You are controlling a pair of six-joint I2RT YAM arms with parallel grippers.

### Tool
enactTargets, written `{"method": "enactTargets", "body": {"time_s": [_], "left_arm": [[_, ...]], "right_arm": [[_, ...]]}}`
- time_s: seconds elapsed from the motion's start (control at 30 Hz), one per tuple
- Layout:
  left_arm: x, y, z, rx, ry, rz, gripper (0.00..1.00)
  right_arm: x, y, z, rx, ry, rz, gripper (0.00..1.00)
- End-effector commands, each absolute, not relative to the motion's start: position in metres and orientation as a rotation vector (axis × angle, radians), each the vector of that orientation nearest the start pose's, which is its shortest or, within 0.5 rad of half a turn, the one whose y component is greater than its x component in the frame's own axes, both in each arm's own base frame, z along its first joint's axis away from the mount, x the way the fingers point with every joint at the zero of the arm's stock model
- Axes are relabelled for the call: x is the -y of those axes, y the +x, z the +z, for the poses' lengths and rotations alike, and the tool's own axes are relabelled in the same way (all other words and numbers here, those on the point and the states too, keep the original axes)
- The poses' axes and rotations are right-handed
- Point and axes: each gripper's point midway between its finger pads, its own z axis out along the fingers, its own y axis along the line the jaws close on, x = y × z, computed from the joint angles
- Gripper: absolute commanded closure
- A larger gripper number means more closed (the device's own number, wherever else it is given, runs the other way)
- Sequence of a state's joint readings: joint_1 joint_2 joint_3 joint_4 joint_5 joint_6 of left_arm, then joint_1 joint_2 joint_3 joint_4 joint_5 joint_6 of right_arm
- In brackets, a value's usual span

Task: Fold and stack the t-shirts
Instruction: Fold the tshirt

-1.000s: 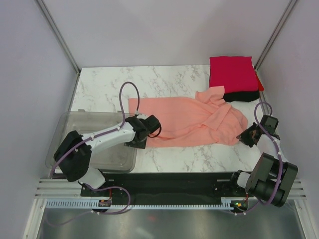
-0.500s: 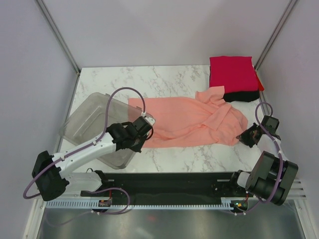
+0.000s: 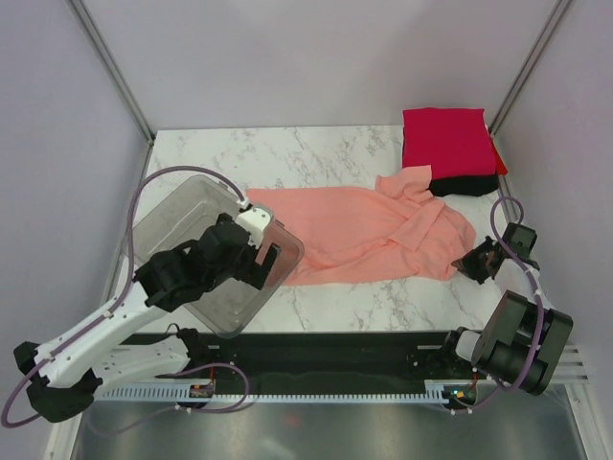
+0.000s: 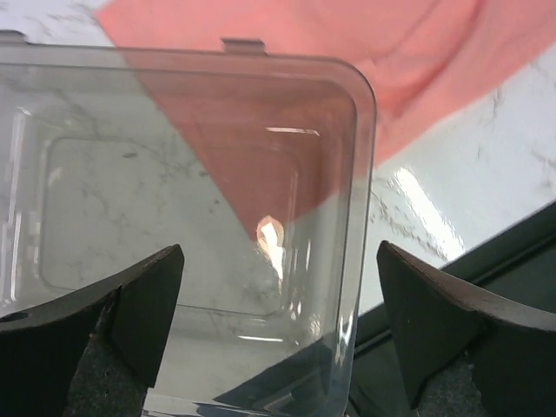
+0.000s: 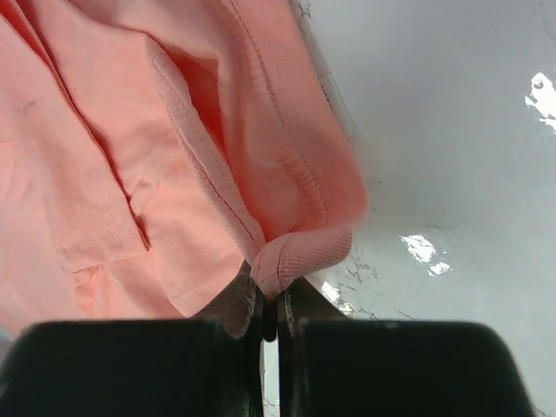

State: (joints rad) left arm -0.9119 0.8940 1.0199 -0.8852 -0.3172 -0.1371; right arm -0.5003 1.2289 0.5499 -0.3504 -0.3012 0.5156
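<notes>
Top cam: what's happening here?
The right gripper is shut on an edge of the salmon-pink t-shirt, which lies unfolded on the table. The left gripper hangs open over the plastic tub, which overlaps the shirt's left end. A red t-shirt and a black t-shirt sit folded in the far right corner.

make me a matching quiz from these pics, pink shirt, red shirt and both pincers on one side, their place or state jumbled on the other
Column one
1. salmon-pink t-shirt
2. red t-shirt
3. left pincer
4. right pincer

Column two
A. shut on a cloth edge
B. folded, at the far right corner
C. open, above the plastic tub
D. lying unfolded in the middle

Right pairs: 1-D, 2-B, 3-C, 4-A
</notes>
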Motion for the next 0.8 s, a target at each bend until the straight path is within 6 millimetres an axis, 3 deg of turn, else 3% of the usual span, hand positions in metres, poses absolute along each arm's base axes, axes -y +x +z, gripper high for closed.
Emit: {"method": "enactTargets", "body": {"time_s": [0.0, 0.07, 0.13, 0.17, 0.2, 0.23, 0.27, 0.33, 0.37, 0.4, 0.47, 0.5, 0.6, 0.63, 0.67, 0.77], "left_arm": [[0.146, 0.213, 0.259, -2.064, 0.463, -0.098, 0.0], [0.148, 0.235, 0.264, -2.095, 0.273, -0.051, 0.0], [0.141, 0.259, 0.251, -2.202, 0.086, -0.052, 0.0], [0.148, 0.279, 0.24, -2.275, 0.037, -0.062, 0.0], [0.145, 0.291, 0.233, -2.315, -0.031, -0.085, 0.0], [0.132, 0.314, 0.223, -2.354, -0.215, -0.124, 0.0], [0.126, 0.322, 0.228, -2.343, -0.305, -0.178, 0.0], [0.116, 0.345, 0.212, -2.381, -0.508, -0.255, 0.0], [0.114, 0.356, 0.217, -2.357, -0.552, -0.257, 0.0], [0.109, 0.367, 0.205, -2.36, -0.62, -0.197, 0.0], [0.107, 0.378, 0.199, -2.37, -0.696, -0.19, 0.0], [0.109, 0.386, 0.177, -2.421, -0.751, -0.191, 0.0], [0.12, 0.407, 0.16, -2.458, -0.773, -0.232, 0.0], [0.125, 0.412, 0.138, -2.512, -0.77, -0.21, 0.0], [0.127, 0.42, 0.137, -2.512, -0.762, -0.21, 0.0], [0.129, 0.423, 0.109, -2.571, -0.773, -0.165, 0.01]], "right_arm": [[0.055, 0.258, 0.035, -2.294, 1.115, 0.426, 1.0], [0.054, 0.258, 0.035, -2.294, 1.108, 0.433, 1.0], [0.053, 0.259, 0.035, -2.294, 1.102, 0.44, 1.0], [0.052, 0.259, 0.036, -2.293, 1.097, 0.451, 1.0], [0.052, 0.259, 0.036, -2.292, 1.095, 0.455, 1.0], [0.05, 0.259, 0.036, -2.29, 1.09, 0.466, 1.0], [0.05, 0.26, 0.036, -2.289, 1.089, 0.466, 1.0], [0.048, 0.26, 0.036, -2.287, 1.083, 0.479, 1.0], [0.049, 0.26, 0.037, -2.285, 1.079, 0.478, 1.0], [0.049, 0.261, 0.037, -2.283, 1.08, 0.478, 1.0], [0.049, 0.261, 0.036, -2.282, 1.078, 0.48, 1.0], [0.049, 0.261, 0.036, -2.278, 1.079, 0.481, 1.0], [0.045, 0.261, 0.033, -2.281, 1.077, 0.503, 1.0], [0.043, 0.261, 0.033, -2.283, 1.074, 0.517, 1.0], [0.043, 0.261, 0.033, -2.286, 1.073, 0.523, 1.0], [0.042, 0.262, 0.036, -2.281, 1.065, 0.529, 1.0]]}}
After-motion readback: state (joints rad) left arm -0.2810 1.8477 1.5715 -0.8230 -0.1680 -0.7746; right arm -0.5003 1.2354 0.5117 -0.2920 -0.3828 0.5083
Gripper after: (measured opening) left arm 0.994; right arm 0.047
